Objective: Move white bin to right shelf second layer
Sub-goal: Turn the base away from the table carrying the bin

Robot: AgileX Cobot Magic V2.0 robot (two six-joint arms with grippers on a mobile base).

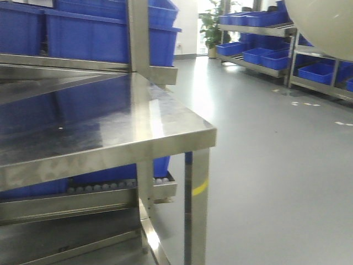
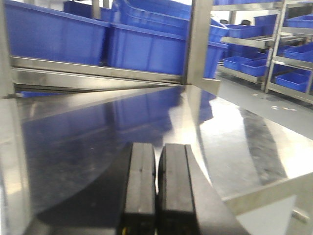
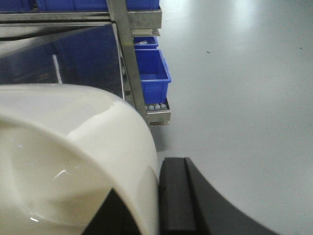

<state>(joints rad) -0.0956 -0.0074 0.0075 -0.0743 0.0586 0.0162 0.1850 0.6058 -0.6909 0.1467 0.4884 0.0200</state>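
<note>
The white bin [image 3: 73, 147] hangs aloft, right of the bench [image 1: 110, 127], one wall pinched between the right fingers [image 3: 176, 196]. The left fingers [image 2: 139, 191] are closed and empty (over the bench). This one-wall grip may let it tilt or slip.

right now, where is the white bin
The white bin is at the top right of the front view, right of the steel table; the right wrist view shows the right gripper clamped on its wall.
</note>
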